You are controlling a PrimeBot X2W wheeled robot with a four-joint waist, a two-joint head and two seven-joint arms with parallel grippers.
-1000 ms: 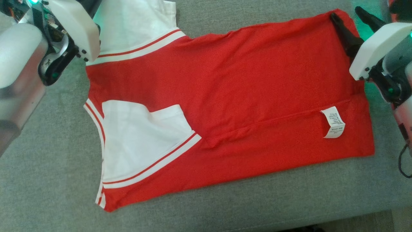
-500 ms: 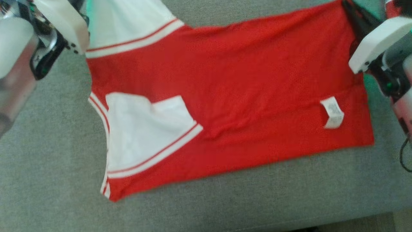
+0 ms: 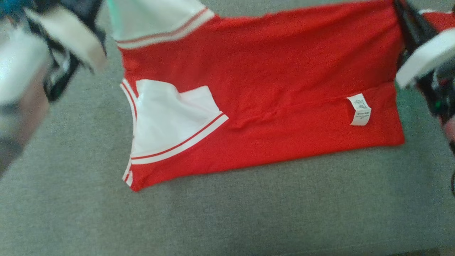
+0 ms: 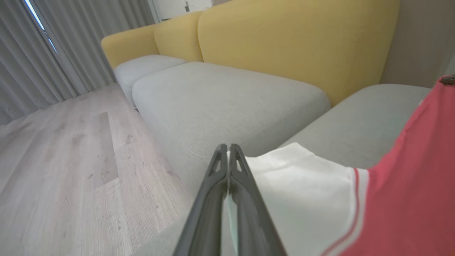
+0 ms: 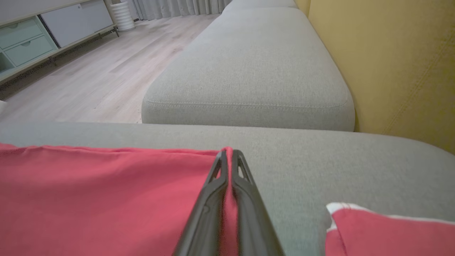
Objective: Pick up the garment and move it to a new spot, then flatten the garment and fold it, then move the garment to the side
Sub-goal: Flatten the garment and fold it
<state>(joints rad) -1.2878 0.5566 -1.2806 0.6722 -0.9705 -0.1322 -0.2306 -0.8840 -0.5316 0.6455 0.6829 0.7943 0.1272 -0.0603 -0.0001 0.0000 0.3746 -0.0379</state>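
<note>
Head view. Red garment (image 3: pixel 277 71) lies spread on the grey seat cushion (image 3: pixel 227 213), long axis running left to right. One white sleeve (image 3: pixel 167 117) is folded in over the red body on the near left. The second white sleeve (image 3: pixel 156 14) runs off the far left edge of frame. White care label (image 3: pixel 359 109) sits on the red cloth, near right, just below a long crease. Left arm's pale wrist housing (image 3: pixel 67 39) is blurred at far left, beside the far sleeve. Right gripper (image 3: pixel 401 9) comes in at far right, dark fingers laid against the garment's far right corner.

Left wrist view. Left gripper (image 4: pixel 228 147) has its fingers pressed together, no gap at the tips. The white sleeve's edge runs in between them lower down, so it is pinched on the garment. Red body rises to the right. Beyond: more grey cushions, yellow backrest (image 4: pixel 291 46), wood floor (image 4: pixel 71 160), grey curtain (image 4: pixel 53 53).

Right wrist view. Right gripper's fingers are closed tight, with a strip of red cloth showing between them at the garment's corner. Red fabric spreads left from the pinch across the cushion. A separate red fold with white trim (image 5: pixel 384 231) shows at lower right. Pale cabinet (image 5: pixel 35 32) stands across the floor.
</note>
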